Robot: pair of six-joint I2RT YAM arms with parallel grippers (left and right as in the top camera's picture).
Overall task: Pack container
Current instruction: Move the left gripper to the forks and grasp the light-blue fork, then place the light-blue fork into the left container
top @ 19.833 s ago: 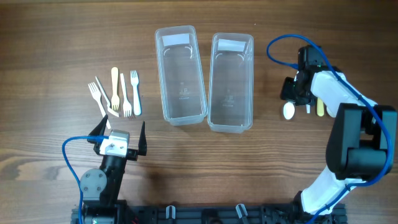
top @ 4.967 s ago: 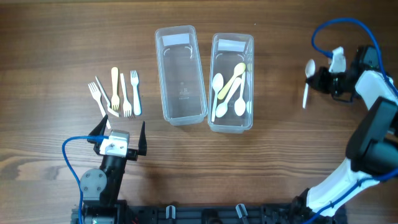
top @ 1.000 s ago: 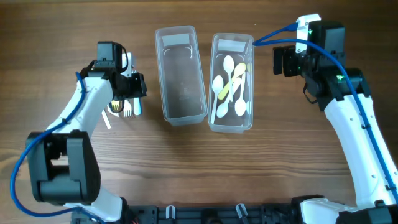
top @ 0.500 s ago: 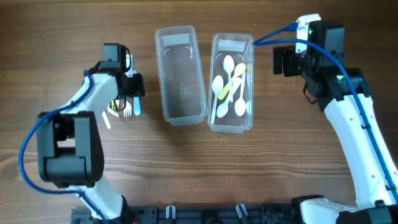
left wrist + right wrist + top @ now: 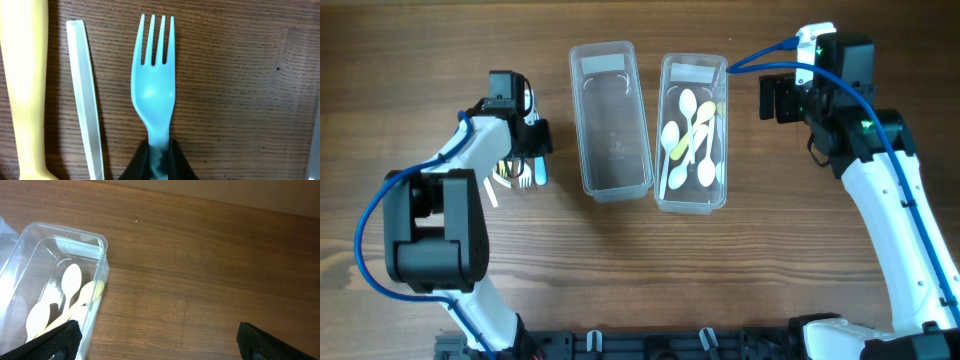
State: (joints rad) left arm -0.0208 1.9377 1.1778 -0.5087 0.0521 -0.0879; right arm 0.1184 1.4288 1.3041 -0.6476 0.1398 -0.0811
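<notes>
Forks: plastic forks [image 5: 525,176], left of left clear plastic tub [image 5: 612,160]
Spoons: plastic spoons [image 5: 688,140], inside right clear plastic tub [image 5: 692,203]

- Fork [image 5: 153,95]: its handle end is out of frame, past the closed fingers of the left gripper [image 5: 159,152], which the bottom edge cuts off.
- Yellow utensil [image 5: 22,85], far left of that gripper: cut by three edges, kind untellable.
- White handle [image 5: 86,100], just left of the fingers: lower end out of frame.
- Container [image 5: 102,260], ahead-left of the right gripper [image 5: 157,330]: cut by the left and bottom edges, and the spoons [image 5: 71,280] inside are partly cut off.
- Right fingers [image 5: 57,340]: only the tips show, in the bottom corners.
- Overhead, the left gripper hides the upper ends of the forks [image 5: 523,178].
</notes>
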